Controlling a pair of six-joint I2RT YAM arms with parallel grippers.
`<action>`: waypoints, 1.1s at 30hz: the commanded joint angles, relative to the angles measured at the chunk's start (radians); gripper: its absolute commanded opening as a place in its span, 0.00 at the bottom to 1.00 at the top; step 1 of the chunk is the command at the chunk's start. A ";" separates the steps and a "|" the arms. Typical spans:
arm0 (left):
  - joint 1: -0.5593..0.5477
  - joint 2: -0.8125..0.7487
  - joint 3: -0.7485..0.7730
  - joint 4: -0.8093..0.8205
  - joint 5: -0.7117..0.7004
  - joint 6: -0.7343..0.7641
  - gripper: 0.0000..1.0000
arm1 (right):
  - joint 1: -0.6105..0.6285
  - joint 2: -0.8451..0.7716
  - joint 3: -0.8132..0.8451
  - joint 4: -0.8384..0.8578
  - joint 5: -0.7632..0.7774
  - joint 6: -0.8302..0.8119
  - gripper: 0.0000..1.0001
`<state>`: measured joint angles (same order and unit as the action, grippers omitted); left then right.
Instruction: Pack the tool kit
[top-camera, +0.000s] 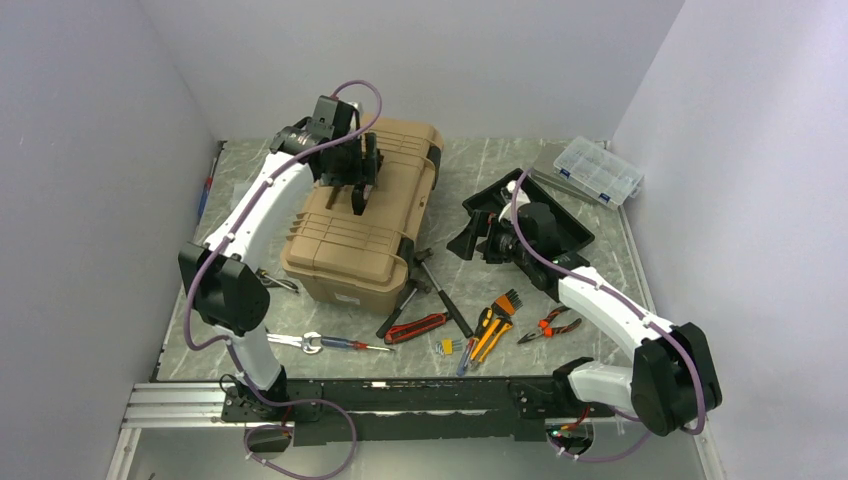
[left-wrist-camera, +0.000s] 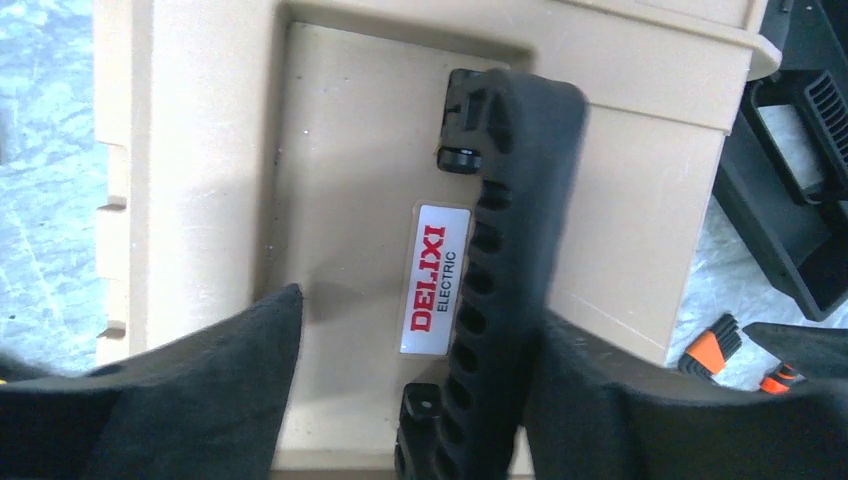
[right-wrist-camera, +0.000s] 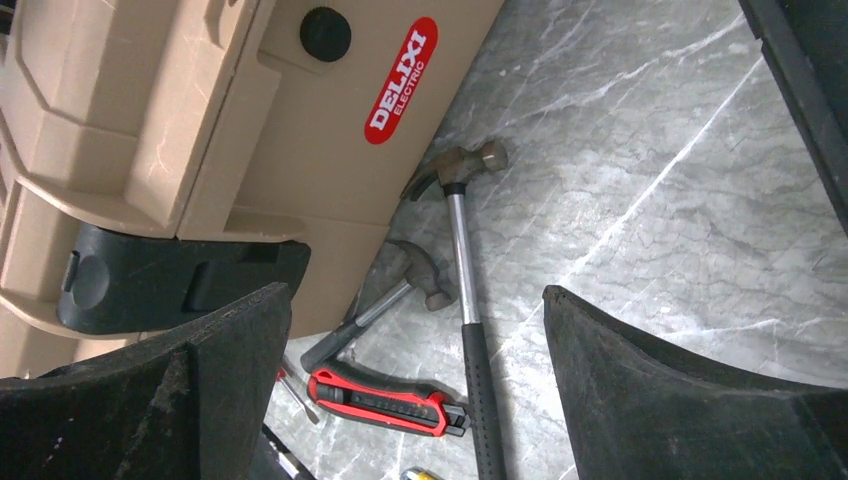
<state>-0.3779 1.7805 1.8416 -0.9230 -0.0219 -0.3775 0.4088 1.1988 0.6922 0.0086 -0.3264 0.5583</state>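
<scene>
Now left gripper (left-wrist-camera: 420, 310) open, straddling toolbox (top-camera: 350, 250) handle (left-wrist-camera: 510, 200), which runs 12-to-6 between its jaws; right gripper (right-wrist-camera: 415, 292) open, farther off at toolbox's 3 o'clock.

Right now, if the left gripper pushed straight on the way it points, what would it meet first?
The left gripper, open, would most likely meet the black ribbed plastic handle, which sits between its jaws on the tan hard-plastic toolbox lid. How far off it is remains unclear.
</scene>
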 joint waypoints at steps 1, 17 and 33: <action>0.011 -0.038 0.020 -0.114 -0.119 0.067 0.68 | -0.014 0.000 0.049 0.031 -0.031 0.002 0.98; 0.097 -0.073 -0.104 -0.016 0.306 0.074 0.00 | -0.108 0.061 0.050 0.233 -0.175 0.110 0.98; 0.181 -0.144 -0.211 -0.014 0.343 0.204 0.00 | -0.221 0.464 0.045 0.976 -0.439 0.573 0.89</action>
<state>-0.2317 1.6909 1.6619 -0.7731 0.3618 -0.3111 0.1833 1.6516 0.7395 0.6964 -0.6613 1.0058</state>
